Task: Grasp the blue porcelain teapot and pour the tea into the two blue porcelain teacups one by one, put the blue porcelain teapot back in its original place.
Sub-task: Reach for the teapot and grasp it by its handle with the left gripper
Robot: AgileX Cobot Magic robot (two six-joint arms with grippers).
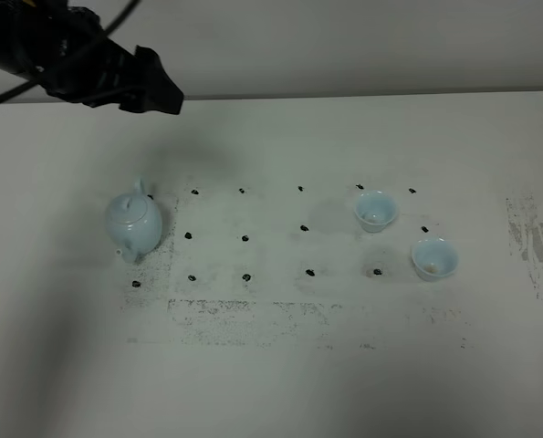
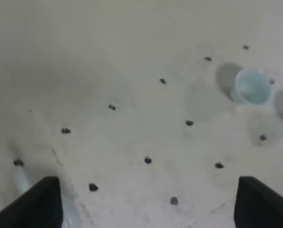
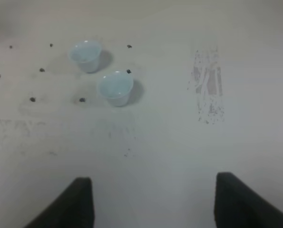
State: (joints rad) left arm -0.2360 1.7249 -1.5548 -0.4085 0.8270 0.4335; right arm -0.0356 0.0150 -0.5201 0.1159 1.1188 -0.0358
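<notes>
The pale blue porcelain teapot stands upright on the left of the white table, lid on. The two blue porcelain teacups stand on the right: one further back and one nearer the front. My left arm hangs high above the table's back left, well apart from the teapot. In the left wrist view the left gripper is open over bare table, with one teacup ahead. The right gripper is open too, with nothing between its fingers, and both teacups lie ahead of it.
A grid of small black dots marks the tabletop between the teapot and the cups. Scuffed grey patches lie near the front and at the right edge. The table's back edge meets a pale wall.
</notes>
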